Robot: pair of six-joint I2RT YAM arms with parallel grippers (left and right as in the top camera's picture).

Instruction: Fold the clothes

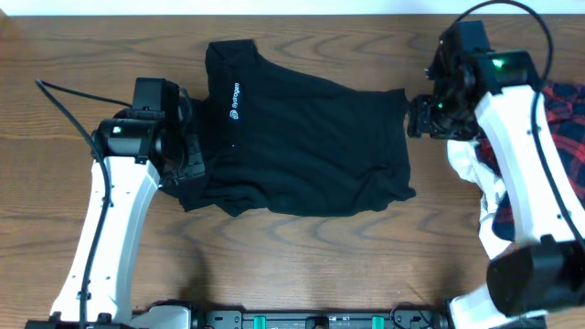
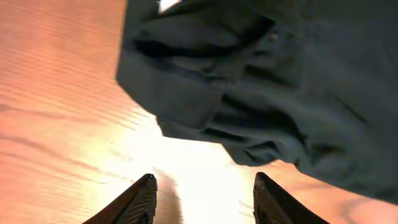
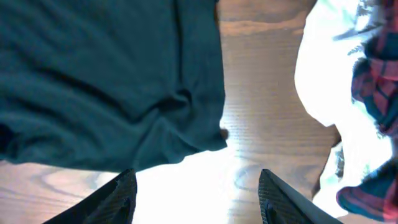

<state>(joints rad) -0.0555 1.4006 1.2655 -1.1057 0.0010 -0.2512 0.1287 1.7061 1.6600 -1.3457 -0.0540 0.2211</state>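
The black collared shirt point(image 1: 302, 137) lies on the wooden table with its small white logo point(image 1: 234, 102) facing up near the left side. My left gripper point(image 1: 189, 157) sits at the shirt's left edge. In the left wrist view it point(image 2: 204, 186) is open over bare wood, with the rumpled shirt edge point(image 2: 267, 81) just ahead of the tips. My right gripper point(image 1: 414, 117) is at the shirt's right edge. In the right wrist view it point(image 3: 196, 180) is open and empty, with the shirt's corner point(image 3: 106, 81) ahead between its fingers.
A red-and-navy plaid piece point(image 1: 567, 128) and a white piece point(image 1: 471, 164) lie heaped at the table's right edge, partly under my right arm; they show in the right wrist view too, white point(image 3: 323, 74) and plaid point(image 3: 379, 81). A cable point(image 1: 73, 91) trails to the left arm.
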